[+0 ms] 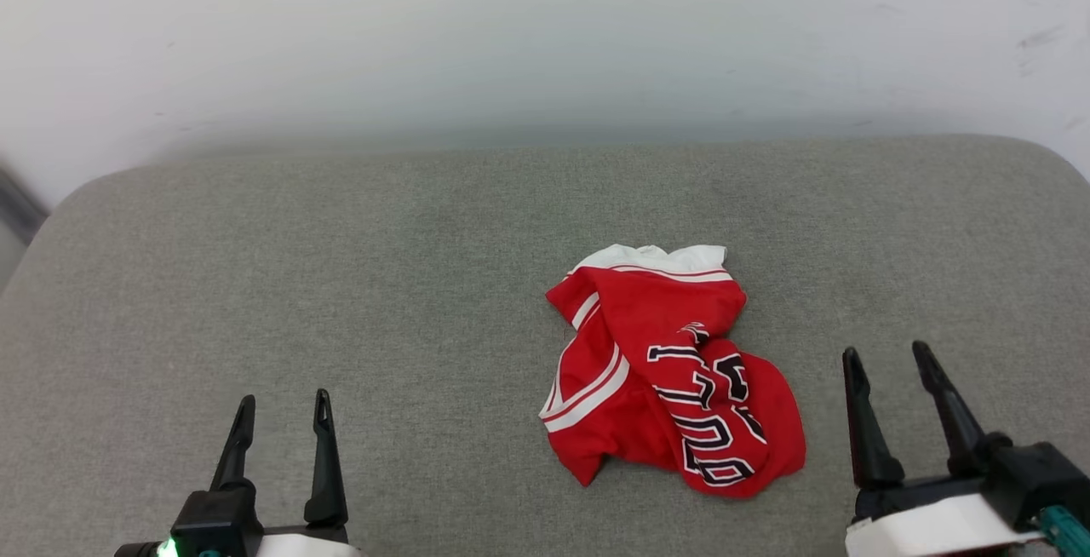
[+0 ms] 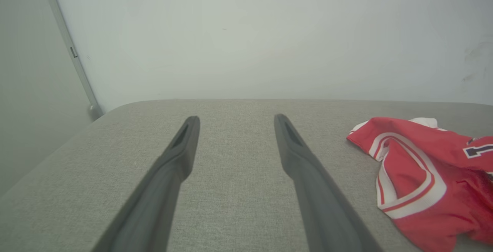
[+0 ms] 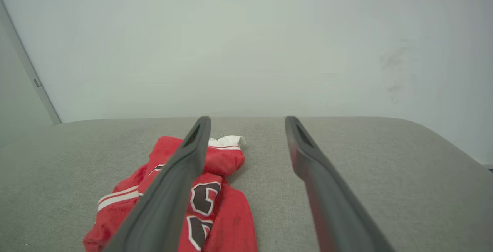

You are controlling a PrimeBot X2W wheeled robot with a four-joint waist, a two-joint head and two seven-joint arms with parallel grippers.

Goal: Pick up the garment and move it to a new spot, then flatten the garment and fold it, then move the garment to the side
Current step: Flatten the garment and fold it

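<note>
now | garment (image 1: 673, 370) crumpled, print (image 1: 711, 408) partly folded under | left pincer (image 1: 284, 397) spread, empty | right pincer (image 1: 886, 349) spread, empty

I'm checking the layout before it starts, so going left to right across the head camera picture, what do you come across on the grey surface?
First the left gripper, open, then the crumpled red garment, then the right gripper, also open.
</note>
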